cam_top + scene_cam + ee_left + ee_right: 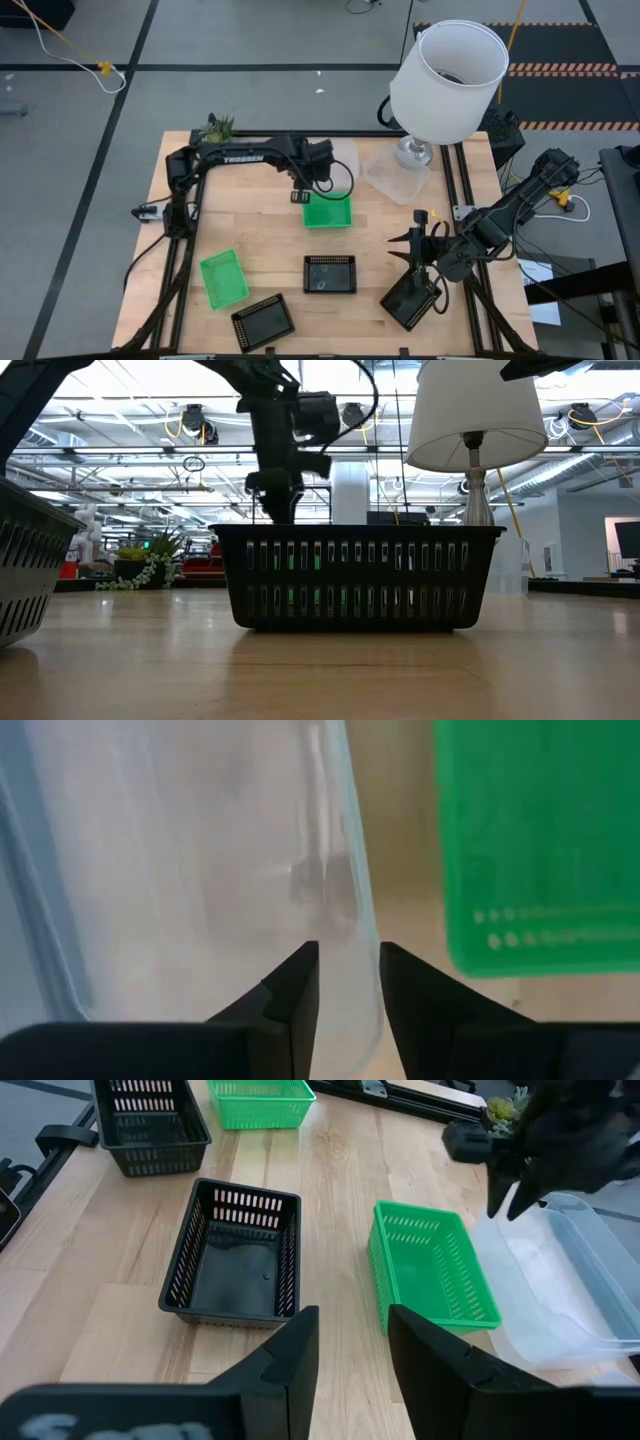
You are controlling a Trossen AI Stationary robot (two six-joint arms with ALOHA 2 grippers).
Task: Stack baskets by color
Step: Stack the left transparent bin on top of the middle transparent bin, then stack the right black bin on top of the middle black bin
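My left gripper (300, 193) (349, 955) points down at the left end of a clear basket (347, 165) (570, 1270), far of table centre. Its open fingers stand on either side of that basket's wall (355, 920). A green basket (328, 211) (432, 1265) rests on the table beside it. Another green basket (223, 278) lies near left. Black baskets sit at centre (330, 273), front left (263, 322) and front right (410, 300). A second clear basket (395, 180) lies by the lamp. My right gripper (408, 245) (352, 1315) hangs open and holds nothing at the right. My left gripper comes at the clear basket's wall (355, 920) from above, one finger on each side of it. I cannot tell whether the fingers touch it. The basket rests on the table.
A big white lampshade (448, 80) on its lamp stands at the far right, over the second clear basket. A small plant (218, 127) sits at the far left corner. Bare wood shows between the baskets along the near middle.
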